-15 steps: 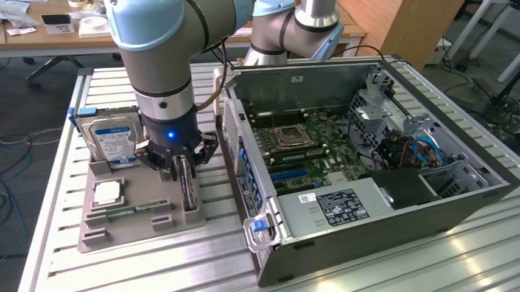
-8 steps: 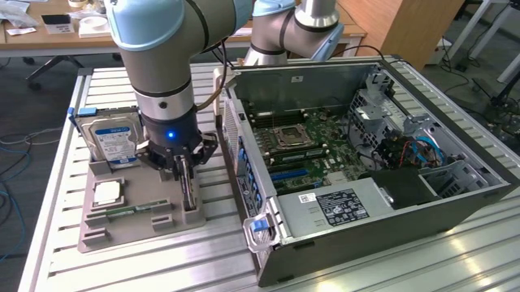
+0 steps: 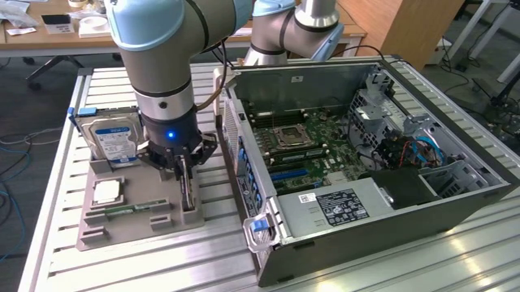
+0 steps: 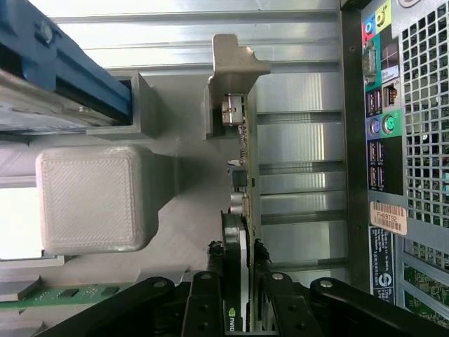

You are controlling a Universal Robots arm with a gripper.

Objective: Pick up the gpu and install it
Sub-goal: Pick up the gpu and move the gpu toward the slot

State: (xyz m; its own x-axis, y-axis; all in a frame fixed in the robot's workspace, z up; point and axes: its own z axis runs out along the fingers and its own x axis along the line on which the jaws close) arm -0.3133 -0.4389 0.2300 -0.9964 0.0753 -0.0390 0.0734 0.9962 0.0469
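Note:
The gpu [image 3: 189, 196] stands on edge in a slot of the grey holder tray [image 3: 138, 230], on the exterior view's left of the open computer case [image 3: 390, 226]. My gripper [image 3: 182, 173] reaches down over the card's upper edge. In the wrist view the gpu [image 4: 244, 175] is edge-on, its silvery bracket [image 4: 231, 70] at the far end, and my gripper [image 4: 240, 281] has its black fingers [image 4: 212, 288] pressed against both faces of the card. The card still sits in the tray.
A silver hard drive [image 3: 114, 137] with a blue-white label stands at the tray's back, and a narrow green memory stick [image 3: 130, 210] lies near its front. The case's rear port panel [image 4: 382, 126] is close beside the card. The motherboard [image 3: 305, 146] lies exposed inside.

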